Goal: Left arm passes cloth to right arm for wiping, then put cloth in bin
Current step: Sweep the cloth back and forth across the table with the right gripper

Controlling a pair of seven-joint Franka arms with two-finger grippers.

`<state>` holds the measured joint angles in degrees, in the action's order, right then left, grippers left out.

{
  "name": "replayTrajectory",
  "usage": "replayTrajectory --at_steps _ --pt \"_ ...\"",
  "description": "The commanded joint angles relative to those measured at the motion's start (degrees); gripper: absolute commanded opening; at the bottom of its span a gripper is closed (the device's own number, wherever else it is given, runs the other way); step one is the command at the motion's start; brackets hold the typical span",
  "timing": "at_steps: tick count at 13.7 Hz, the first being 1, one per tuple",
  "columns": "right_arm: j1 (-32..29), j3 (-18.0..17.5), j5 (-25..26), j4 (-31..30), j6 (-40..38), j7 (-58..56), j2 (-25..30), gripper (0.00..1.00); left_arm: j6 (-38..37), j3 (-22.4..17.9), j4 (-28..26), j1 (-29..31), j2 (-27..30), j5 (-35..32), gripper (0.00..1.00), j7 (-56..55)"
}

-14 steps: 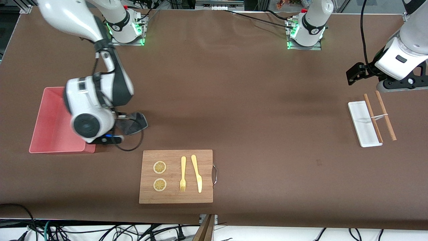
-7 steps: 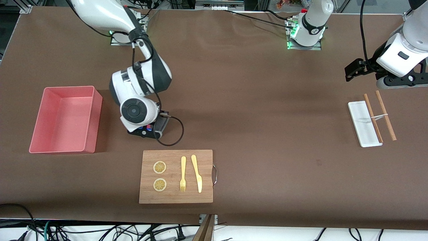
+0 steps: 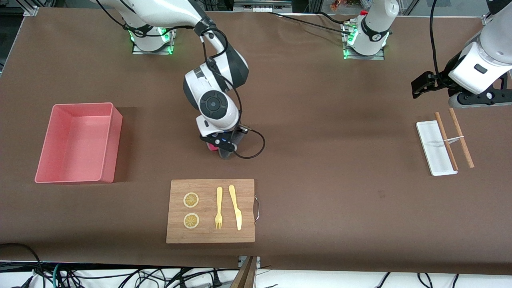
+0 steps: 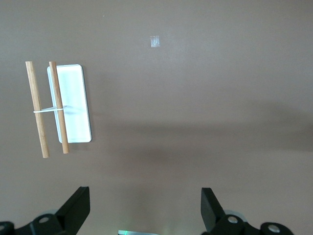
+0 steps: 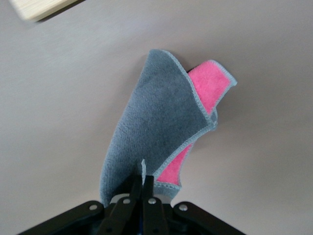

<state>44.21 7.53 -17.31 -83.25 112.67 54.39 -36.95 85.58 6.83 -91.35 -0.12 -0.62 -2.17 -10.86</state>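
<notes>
My right gripper (image 3: 222,146) hangs over the bare brown table, close to the wooden board's (image 3: 206,234) edge that faces the robots. It is shut on the cloth (image 5: 156,132), pinching one grey edge. The cloth (image 3: 229,151) droops from the fingers, folded, dark grey outside with its pink face showing in the folds. The pink bin (image 3: 116,136) stands empty toward the right arm's end of the table. My left gripper (image 3: 419,85) waits open over the table at the left arm's end, and its fingers (image 4: 73,211) hold nothing.
The board carries two lemon slices (image 3: 191,200), a wooden fork (image 3: 219,208) and a knife (image 3: 236,208). A flat white tray (image 3: 434,152) with two tied wooden sticks (image 3: 461,138) across it lies under the left gripper's area; they also show as the tray (image 4: 73,110) and sticks (image 4: 37,112).
The right arm has swung away from the bin toward the middle of the table, carrying the cloth with it. The left arm has barely shifted.
</notes>
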Motion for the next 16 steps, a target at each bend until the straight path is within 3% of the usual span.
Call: replayTrajectory --at_steps 1,2,7,11,16 --pt "0.0 0.56 -8.41 1.94 0.62 0.89 0.3 0.0 -0.77 0.03 2.14 -0.15 -1.58 0.5 1.0 -0.47" --pt "0.08 0.64 -10.88 2.48 0.54 0.98 0.39 0.0 -0.77 0.03 2.14 -0.23 -1.66 0.33 1.0 -0.47" --pt "-3.94 1.17 -10.03 -0.85 -3.84 -7.17 0.21 0.0 -0.77 0.11 5.64 -0.24 -4.64 0.32 1.0 -0.47" --pt "-11.94 1.26 -3.45 -2.0 -14.47 -19.91 0.21 0.0 -0.77 0.11 6.71 -0.32 -5.71 0.32 1.0 -0.56" --pt "-16.7 2.83 12.36 -1.91 -21.87 -34.16 1.0 0.0 -0.86 0.11 6.71 -0.32 -5.62 0.32 1.0 -0.56"
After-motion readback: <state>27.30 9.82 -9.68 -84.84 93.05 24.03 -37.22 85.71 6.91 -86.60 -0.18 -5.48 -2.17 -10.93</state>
